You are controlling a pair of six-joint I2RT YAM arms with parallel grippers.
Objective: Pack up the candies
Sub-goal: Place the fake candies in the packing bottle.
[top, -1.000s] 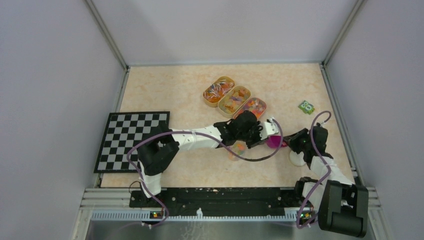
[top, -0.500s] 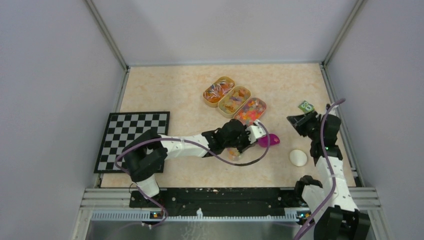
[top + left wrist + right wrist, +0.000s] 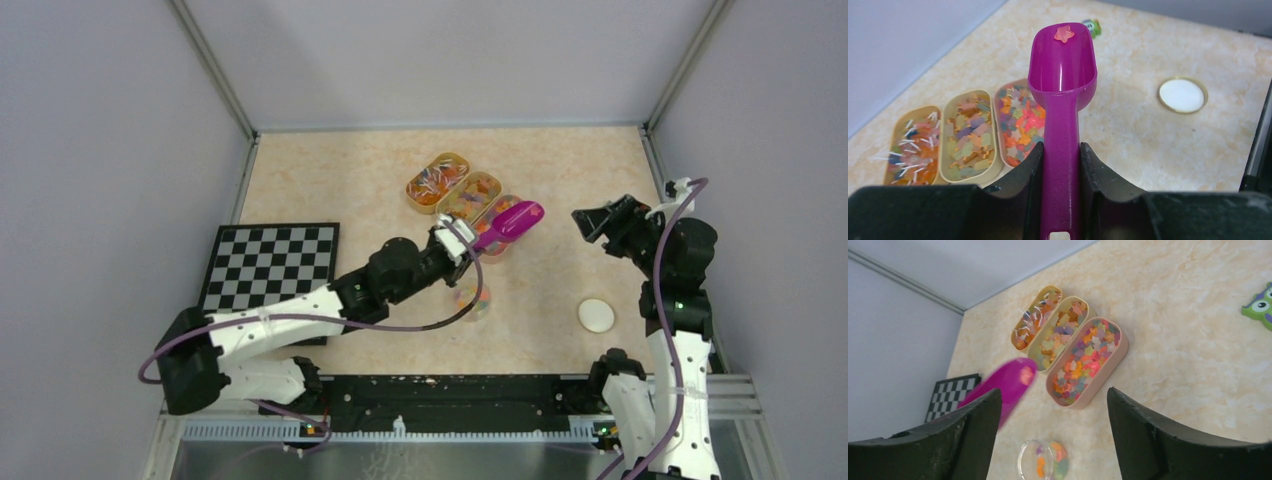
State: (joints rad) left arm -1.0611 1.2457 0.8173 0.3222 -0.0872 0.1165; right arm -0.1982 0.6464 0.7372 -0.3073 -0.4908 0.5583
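My left arm (image 3: 290, 318) is stretched far forward, left gripper (image 3: 1060, 150) tight on the scoop (image 3: 1061, 75), candies (image 3: 1020, 117) below-left. Right gripper (image 3: 1053, 410) hangs raised, wide open, empty.

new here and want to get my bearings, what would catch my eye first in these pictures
The purple scoop stands out first, clamped in the left gripper and raised above the table, with one pink candy near its tip. Right by it, in the middle of the table, three oval trays lie side by side, full of colourful candies.
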